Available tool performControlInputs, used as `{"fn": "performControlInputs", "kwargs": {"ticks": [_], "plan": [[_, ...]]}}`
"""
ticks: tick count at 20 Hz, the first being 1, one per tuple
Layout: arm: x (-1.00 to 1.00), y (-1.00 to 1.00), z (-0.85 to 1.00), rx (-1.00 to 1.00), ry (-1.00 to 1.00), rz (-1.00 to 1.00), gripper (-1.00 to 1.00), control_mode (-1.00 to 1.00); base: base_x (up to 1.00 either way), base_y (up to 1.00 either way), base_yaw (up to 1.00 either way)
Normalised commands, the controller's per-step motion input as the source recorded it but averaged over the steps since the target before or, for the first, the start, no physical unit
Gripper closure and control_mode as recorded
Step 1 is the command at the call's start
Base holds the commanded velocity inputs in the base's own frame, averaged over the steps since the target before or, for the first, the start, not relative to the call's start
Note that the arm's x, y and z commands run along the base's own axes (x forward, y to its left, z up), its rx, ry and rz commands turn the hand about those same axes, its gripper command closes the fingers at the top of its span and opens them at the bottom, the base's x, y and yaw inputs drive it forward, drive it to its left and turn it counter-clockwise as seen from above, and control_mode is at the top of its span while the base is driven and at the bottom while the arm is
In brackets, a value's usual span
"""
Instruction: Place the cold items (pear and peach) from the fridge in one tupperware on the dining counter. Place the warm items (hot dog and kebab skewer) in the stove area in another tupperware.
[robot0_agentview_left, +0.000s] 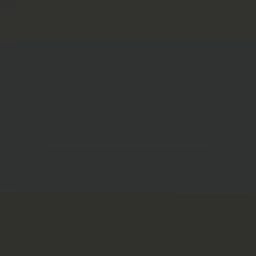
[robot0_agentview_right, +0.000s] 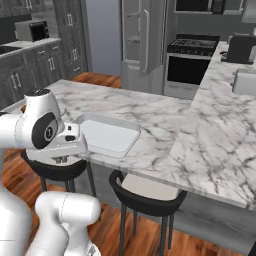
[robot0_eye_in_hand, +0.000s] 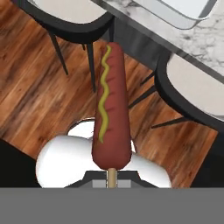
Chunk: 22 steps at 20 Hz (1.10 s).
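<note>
A hot dog (robot0_eye_in_hand: 110, 109) with a wavy line of mustard sits on a thin wooden stick, and my gripper (robot0_eye_in_hand: 112, 178) is shut on that stick. It hangs over the wooden floor, beside the dining counter's (robot0_agentview_right: 165, 120) near edge. In the right base view my gripper (robot0_agentview_right: 62, 160) is low at the counter's front left, just left of a clear, empty tupperware (robot0_agentview_right: 107, 134). A corner of that tupperware (robot0_eye_in_hand: 183, 11) appears at the top of the hand view. The pear, peach and kebab skewer are out of view.
Two dark stools (robot0_agentview_right: 145, 192) (robot0_agentview_right: 55, 170) stand under the counter edge close to my hand. The stove (robot0_agentview_right: 192, 50) and fridge (robot0_agentview_right: 142, 40) are at the back. A toaster (robot0_agentview_right: 245, 82) sits on the right counter arm.
</note>
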Motion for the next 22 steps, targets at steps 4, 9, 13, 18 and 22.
{"fn": "performControlInputs", "kwargs": {"ticks": [4,9,13,18,22], "plan": [[1.00,-0.16,0.62,0.17,0.11,0.02,1.00,-1.00,0.00,0.00,0.00],[1.00,-0.29,0.26,0.17,0.11,0.19,1.00,-1.00,0.00,0.00,0.00],[1.00,-0.04,-0.48,0.01,0.01,0.19,1.00,-1.00,0.00,0.00,0.00],[1.00,0.00,-0.46,0.00,-0.14,0.14,1.00,-1.00,0.00,0.00,0.00],[1.00,0.00,-0.58,-0.01,-0.27,0.13,1.00,-1.00,0.00,0.00,0.00]]}}
